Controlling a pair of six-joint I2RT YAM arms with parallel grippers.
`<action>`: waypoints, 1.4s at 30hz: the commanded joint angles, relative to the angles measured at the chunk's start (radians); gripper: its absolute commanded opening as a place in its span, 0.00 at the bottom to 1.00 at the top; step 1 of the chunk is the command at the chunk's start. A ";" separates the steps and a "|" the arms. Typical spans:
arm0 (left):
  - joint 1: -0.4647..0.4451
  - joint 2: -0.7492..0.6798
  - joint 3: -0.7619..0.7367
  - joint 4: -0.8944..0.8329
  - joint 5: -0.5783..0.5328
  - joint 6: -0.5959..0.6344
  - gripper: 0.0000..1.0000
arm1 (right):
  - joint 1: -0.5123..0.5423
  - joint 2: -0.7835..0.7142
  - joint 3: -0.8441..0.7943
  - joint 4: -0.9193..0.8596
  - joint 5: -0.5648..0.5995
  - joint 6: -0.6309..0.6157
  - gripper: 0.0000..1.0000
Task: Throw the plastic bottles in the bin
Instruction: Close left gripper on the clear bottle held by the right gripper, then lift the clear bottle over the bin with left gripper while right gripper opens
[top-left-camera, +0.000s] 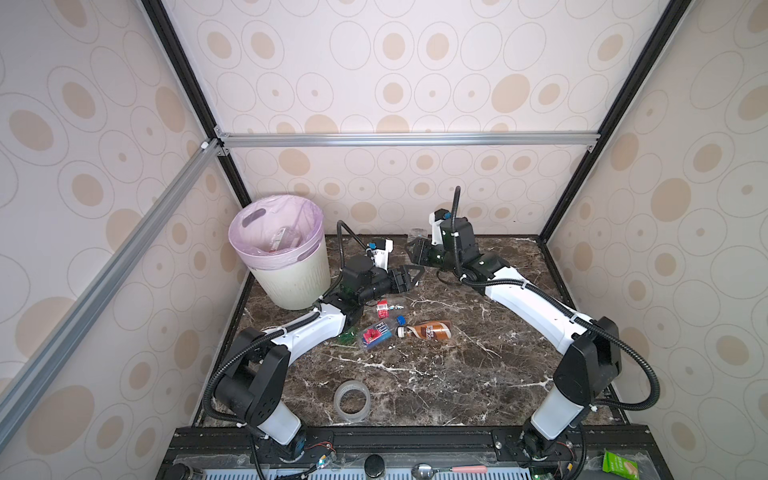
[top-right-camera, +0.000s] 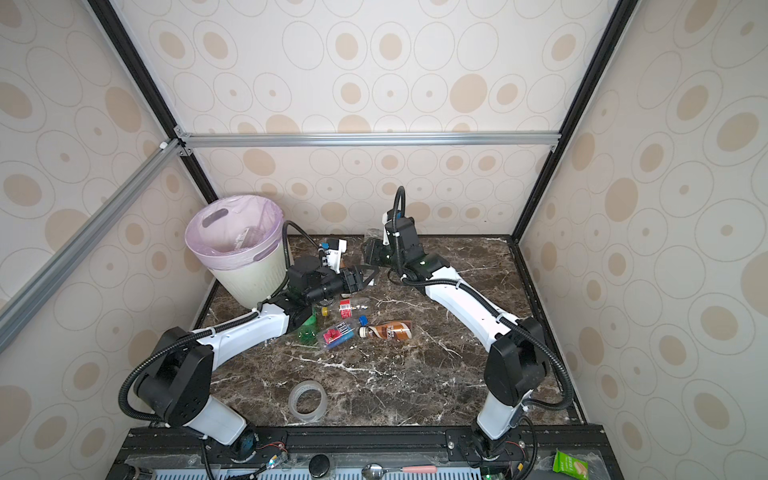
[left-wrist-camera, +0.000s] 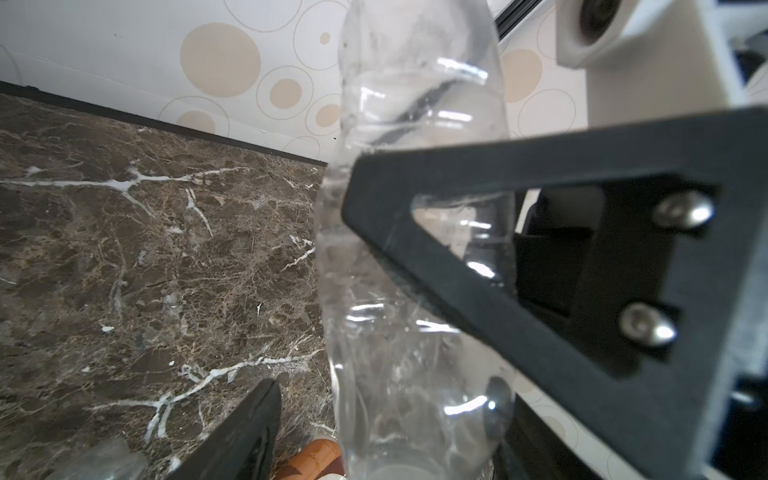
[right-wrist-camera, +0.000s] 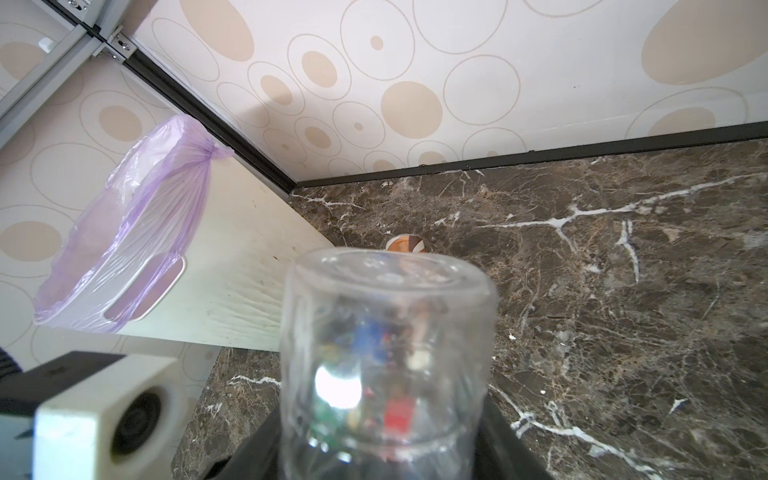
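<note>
so yeah, the right end effector (top-left-camera: 412, 250) is clenched on the clear bottle (right-wrist-camera: 386, 353), whose long axis pokes straight through the gap between the spread, not-yet-squeezing fingers of the left end effector (top-left-camera: 417, 277), and since the bin (top-left-camera: 291, 286) sits on the left arm's side, that arm looks nearer for the toss.

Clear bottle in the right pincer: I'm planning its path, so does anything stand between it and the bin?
Yes. The left arm's wrist camera sits between the clear bottle and the bin, and the open left pincer straddles the bottle.
</note>
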 joint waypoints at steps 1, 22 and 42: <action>-0.019 0.011 0.038 0.021 0.003 -0.011 0.76 | -0.005 0.000 0.019 0.021 0.021 0.006 0.55; -0.032 0.024 0.059 -0.035 -0.034 -0.015 0.26 | -0.011 -0.013 0.014 0.018 0.032 -0.008 0.66; 0.031 -0.035 0.124 -0.297 -0.151 0.065 0.24 | -0.030 -0.164 -0.069 -0.004 0.099 -0.056 0.82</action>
